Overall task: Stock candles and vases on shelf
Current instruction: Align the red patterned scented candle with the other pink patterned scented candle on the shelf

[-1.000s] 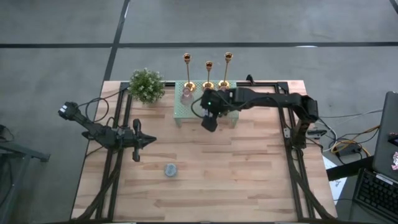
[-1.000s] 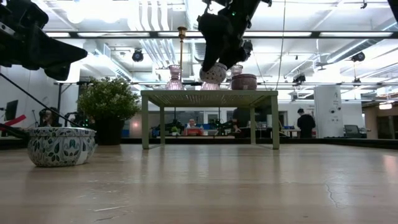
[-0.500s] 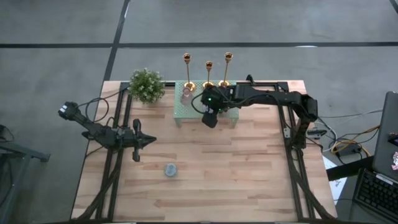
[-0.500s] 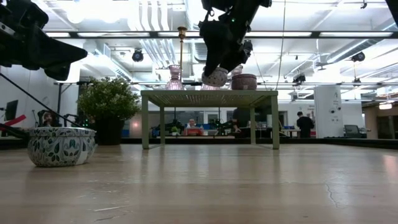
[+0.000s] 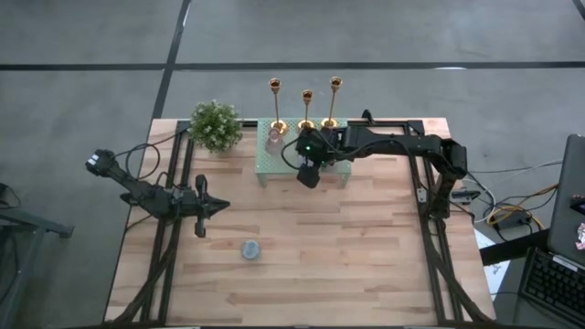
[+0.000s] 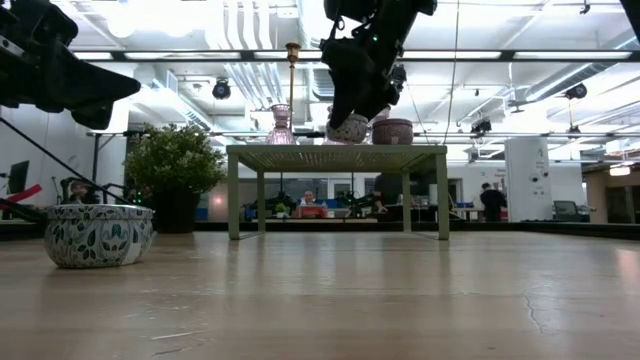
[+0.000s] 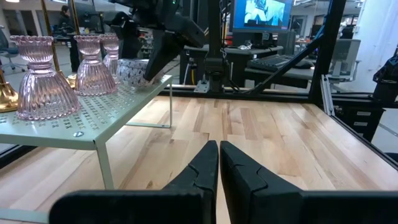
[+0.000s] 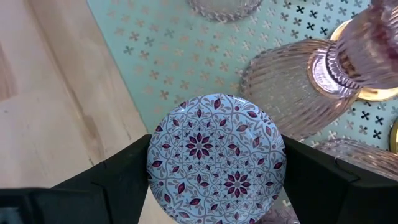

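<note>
My right gripper (image 5: 309, 175) is shut on a round tin candle with a white lid patterned in purple flowers (image 8: 216, 155), at the near part of the mint-green mesh shelf (image 5: 266, 163). In the low view the candle (image 6: 348, 128) sits at the shelf top (image 6: 300, 150). Pink ribbed glass vases (image 7: 42, 81) (image 8: 292, 81) stand on their flared bases on the shelf. A brown candle (image 6: 392, 131) also stands there. A green-patterned tin candle (image 5: 249, 249) rests on the table. My left gripper (image 5: 222, 207) is shut and empty at the table's left. My right gripper pinches the patterned candle by opposite sides of its round wall (image 8: 152, 163), between its two fingers (image 8: 118, 177). The fingers come from above, pointing down. The candle is upright, lid up, its bottom at the shelf's mesh top; whether it rests there, I cannot tell.
Three gold candlesticks (image 5: 306, 110) stand on the shelf at the far edge. A leafy potted plant (image 5: 216, 125) stands left of the shelf. Bare wood (image 5: 366, 256) lies over the table's near half.
My right gripper has gone toward the table's far edge and down with the patterned candle. The candle has come from above the shelf's near edge down to the mesh top and has levelled out.
</note>
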